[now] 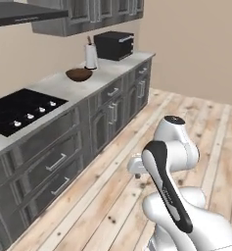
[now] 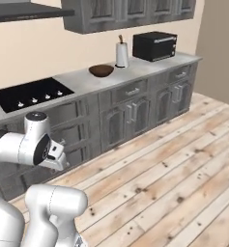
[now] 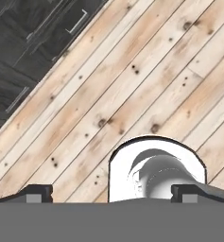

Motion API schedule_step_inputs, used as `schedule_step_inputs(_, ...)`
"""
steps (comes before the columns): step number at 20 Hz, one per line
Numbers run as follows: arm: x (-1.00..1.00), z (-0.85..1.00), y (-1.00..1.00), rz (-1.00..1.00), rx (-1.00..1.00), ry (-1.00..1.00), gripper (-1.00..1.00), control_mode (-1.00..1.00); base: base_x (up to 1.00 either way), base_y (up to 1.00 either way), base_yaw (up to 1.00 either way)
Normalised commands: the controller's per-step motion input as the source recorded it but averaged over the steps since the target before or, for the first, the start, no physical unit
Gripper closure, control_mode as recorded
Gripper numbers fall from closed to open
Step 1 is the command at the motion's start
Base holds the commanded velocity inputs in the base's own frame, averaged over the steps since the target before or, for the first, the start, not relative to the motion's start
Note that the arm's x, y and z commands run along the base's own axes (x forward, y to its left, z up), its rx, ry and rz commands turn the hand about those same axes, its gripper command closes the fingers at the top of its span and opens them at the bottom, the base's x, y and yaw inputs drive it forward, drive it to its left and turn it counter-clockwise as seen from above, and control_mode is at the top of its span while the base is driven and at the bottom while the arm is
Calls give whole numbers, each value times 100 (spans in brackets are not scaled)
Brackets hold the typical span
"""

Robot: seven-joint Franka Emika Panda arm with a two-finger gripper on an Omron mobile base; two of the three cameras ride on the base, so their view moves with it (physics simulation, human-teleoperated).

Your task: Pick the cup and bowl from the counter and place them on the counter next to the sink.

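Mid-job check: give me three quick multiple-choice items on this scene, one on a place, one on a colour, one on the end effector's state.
1. The bowl sits on the counter:
A. between the cooktop and the white canister
B. on the toaster
C. on the floor

2. The toaster is:
A. red
B. black
C. green

3. The end effector is:
A. shut on the bowl
B. open, holding nothing
C. shut on a cup

Answers: 1 A, both base views show that order. 2 B, its body is black. 3 B, fingertips stand wide apart over the floor.
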Motion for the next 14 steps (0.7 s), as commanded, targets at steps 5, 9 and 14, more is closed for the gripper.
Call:
schedule_step_inputs(5, 0, 0, 0, 0, 0, 0, -100, 100, 100, -73, 31)
schedule_step_inputs(9, 0, 0, 0, 0, 0, 0, -100, 100, 100, -62, 46)
schedule_step_inputs(14, 0, 0, 0, 0, 0, 0, -100, 100, 100, -59, 49)
